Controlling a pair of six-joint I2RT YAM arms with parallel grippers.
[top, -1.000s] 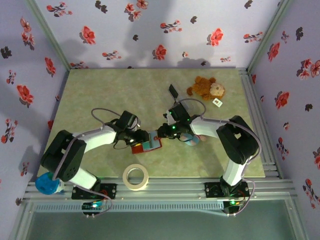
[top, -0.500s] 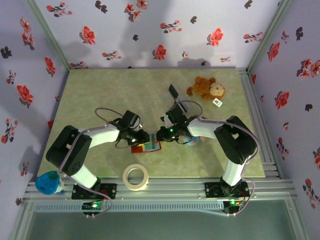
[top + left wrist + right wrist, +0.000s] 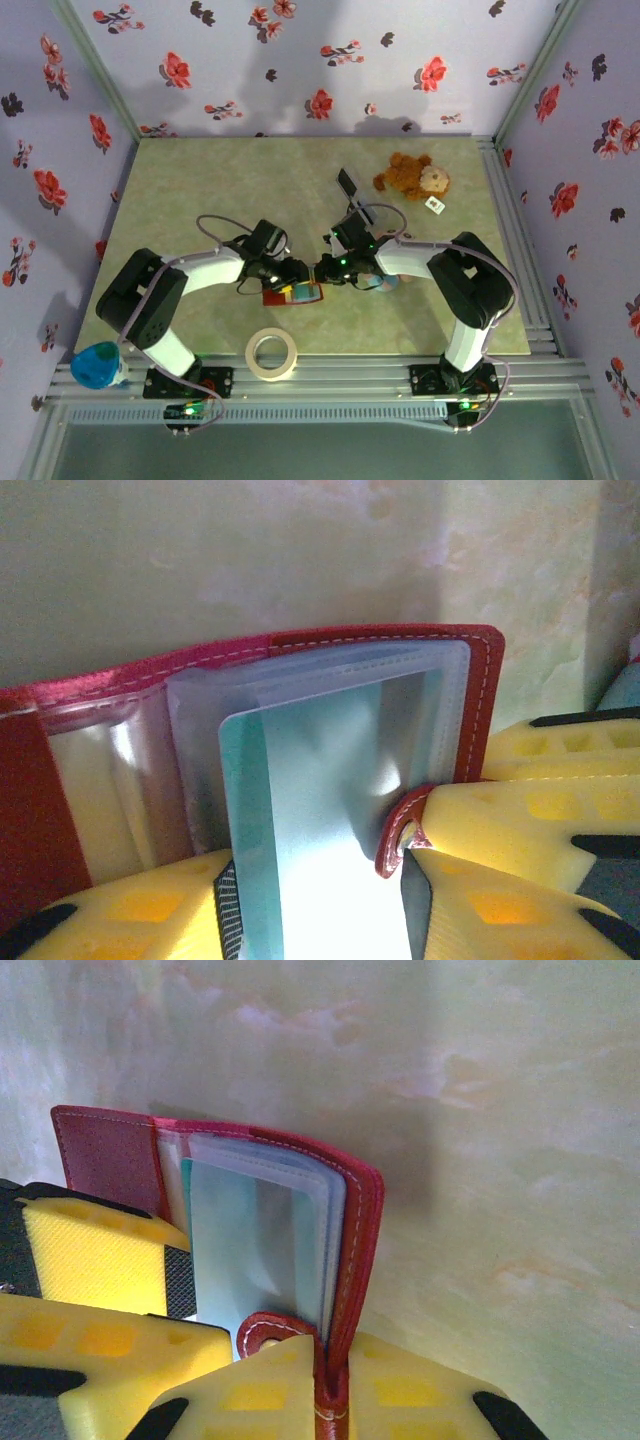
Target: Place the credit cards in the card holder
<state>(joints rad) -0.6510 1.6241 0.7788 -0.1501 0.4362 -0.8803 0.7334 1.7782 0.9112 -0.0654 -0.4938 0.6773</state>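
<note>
Pincer talk first: the right pincer [image 3: 325,1392] is pinched shut on the red cover of the card holder [image 3: 105,1155], right by the snap tab [image 3: 262,1328]. That props the flap up off the worktop [image 3: 200,190] and lets the clear sleeves [image 3: 300,1175] fan open. My guess is it's acting as a clamp so the holder can't skid. The left pincer [image 3: 315,925] is set a card's width apart with a teal card [image 3: 300,810] sitting pad to pad between its fingers, so it looks gripped by the long edges. The card's far end lies against the sleeves, and I can't tell if it's inside one yet. Holding it by the edges leaves the flat faces free to slide in.

The holder sits mid-worktop toward the near side, with both arms meeting over it. Room's tight: the two pincers are nearly touching, and the tape roll [image 3: 271,354] lies just nearside of the holder. Pushing the card straight toward the spine looks like the only free line. There's open space on the far left, and the plush toy [image 3: 412,177] is well apart at the back.
</note>
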